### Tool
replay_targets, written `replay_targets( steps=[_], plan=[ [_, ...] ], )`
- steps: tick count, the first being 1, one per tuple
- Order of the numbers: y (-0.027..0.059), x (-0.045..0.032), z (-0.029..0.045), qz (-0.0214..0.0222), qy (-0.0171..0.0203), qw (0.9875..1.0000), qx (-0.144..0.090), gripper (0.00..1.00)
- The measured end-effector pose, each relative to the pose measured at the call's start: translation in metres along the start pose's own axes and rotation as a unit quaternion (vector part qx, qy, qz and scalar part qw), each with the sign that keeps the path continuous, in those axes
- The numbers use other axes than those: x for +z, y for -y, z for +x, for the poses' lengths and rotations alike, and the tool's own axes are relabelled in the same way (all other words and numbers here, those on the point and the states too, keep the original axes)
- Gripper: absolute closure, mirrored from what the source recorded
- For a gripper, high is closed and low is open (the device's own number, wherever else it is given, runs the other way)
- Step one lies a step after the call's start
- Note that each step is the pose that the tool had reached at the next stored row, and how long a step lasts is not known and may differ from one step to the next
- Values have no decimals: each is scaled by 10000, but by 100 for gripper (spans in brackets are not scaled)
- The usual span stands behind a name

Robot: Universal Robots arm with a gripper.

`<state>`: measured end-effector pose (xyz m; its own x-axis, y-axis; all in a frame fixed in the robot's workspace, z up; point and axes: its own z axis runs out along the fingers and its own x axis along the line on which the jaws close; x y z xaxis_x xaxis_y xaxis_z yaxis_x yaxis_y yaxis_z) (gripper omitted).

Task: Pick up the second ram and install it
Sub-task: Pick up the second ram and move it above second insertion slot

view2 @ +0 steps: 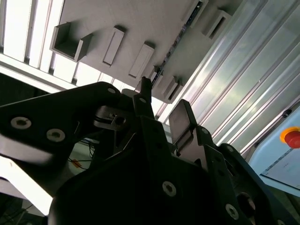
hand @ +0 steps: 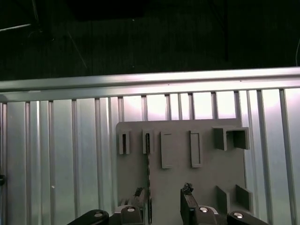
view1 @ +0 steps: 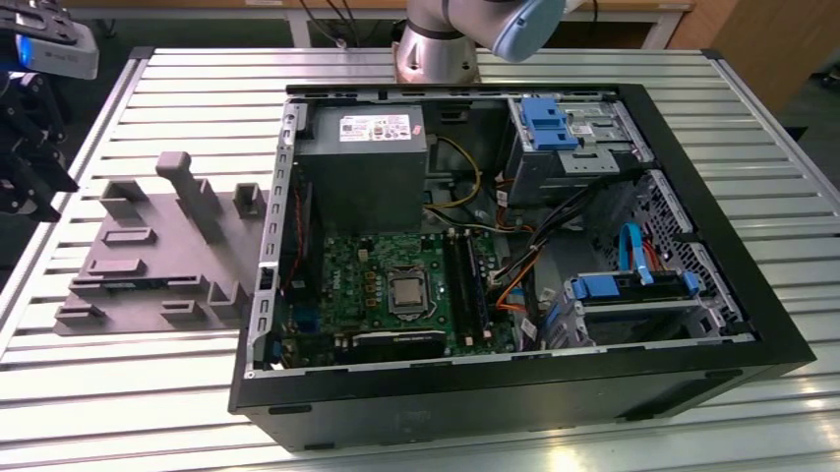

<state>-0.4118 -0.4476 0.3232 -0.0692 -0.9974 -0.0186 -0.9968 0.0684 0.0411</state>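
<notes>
Your slatted metal tabletop (view1: 157,393) carries everything here. The biggest thing on it is the open computer case (view1: 735,364), lying on its side with the green motherboard (view1: 341,265) facing up. It sits well apart from your hand, on the far side of the grey fixture block (view1: 145,261).

That fixture block lies directly under your hand. In both wrist views its flat grey plate (hand: 178,187) (view2: 140,18) and its raised slotted posts spread out beneath the fingertips.

Your hand (hand: 161,199) (view2: 161,105) hovers well above the fixture with its two fingers (hand: 187,197) apart, a clear gap between them. It is clamped on nothing.

The second ram (hand: 148,178) (view2: 174,44) is still on the fixture, seen edge-on as a thin dark line. One end sits at a slotted post ahead of your hand. From there it seems to run back into the gap between your fingers, just beside one fingertip and clear of the other. That nearer finger is well above it and does not touch it.
</notes>
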Motion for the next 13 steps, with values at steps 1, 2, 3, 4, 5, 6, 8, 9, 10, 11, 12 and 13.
replay_targets(
  steps=[1,2,3,4,5,6,8,9,10,11,12,13],
  plan=[
    [0,11,1,0,0,10000,0,57],
    [1,21,1,0,0,10000,0,57],
    [1,30,1,0,0,10000,0,57],
    [1,37,1,0,0,10000,0,57],
    [2,44,2,0,0,10000,0,57],
    [2,51,2,0,0,10000,0,57],
    [3,65,2,0,0,10000,0,57],
    [3,73,3,0,0,10000,0,57],
    [3,81,4,0,0,10000,0,57],
    [4,89,5,0,0,10000,0,57],
    [4,97,6,0,1,10000,0,57],
    [5,106,7,0,1,10000,0,57]
  ],
)
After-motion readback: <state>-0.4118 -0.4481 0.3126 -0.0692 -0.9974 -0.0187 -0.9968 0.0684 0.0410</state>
